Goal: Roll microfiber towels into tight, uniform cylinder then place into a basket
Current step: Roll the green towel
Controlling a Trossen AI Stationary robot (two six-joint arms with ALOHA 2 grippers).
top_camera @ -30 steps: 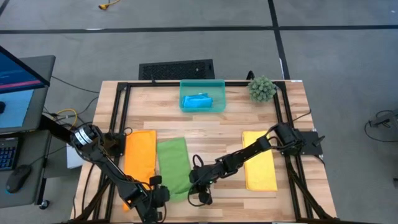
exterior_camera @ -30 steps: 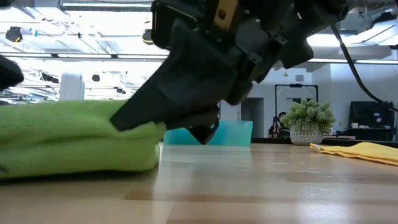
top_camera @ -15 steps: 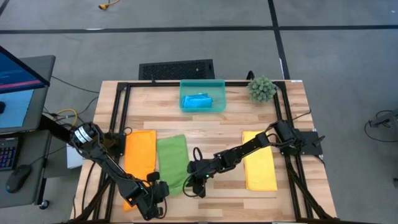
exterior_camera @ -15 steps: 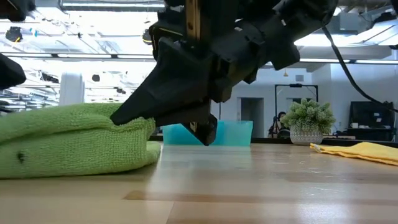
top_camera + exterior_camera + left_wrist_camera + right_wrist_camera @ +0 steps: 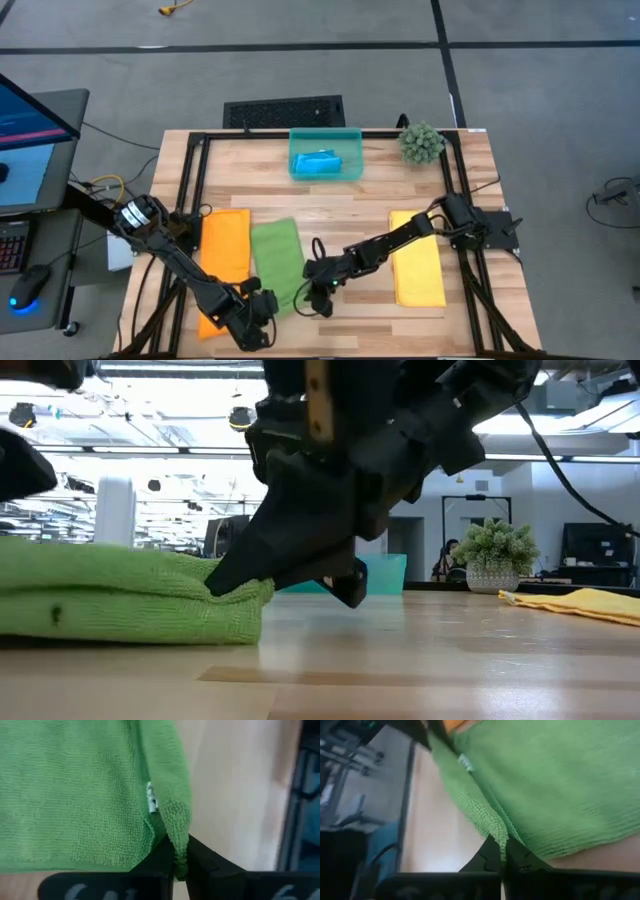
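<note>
Left claw (image 5: 179, 862): pinched tight on the near corner of the green towel (image 5: 278, 262).
Right claw (image 5: 503, 854): clamped on the other near corner, just beside the left one.
Towel axis: runs away from both claws toward the basket (image 5: 325, 152); roll likely to go that way.
Flanks: orange towel (image 5: 225, 250) touching beyond the left claw; yellow towel (image 5: 417, 257) well apart beyond the right.
Basket: holds a blue towel (image 5: 319, 162); plant ball (image 5: 421, 142) just beside.
Path: bare table (image 5: 330, 210) between.
</note>
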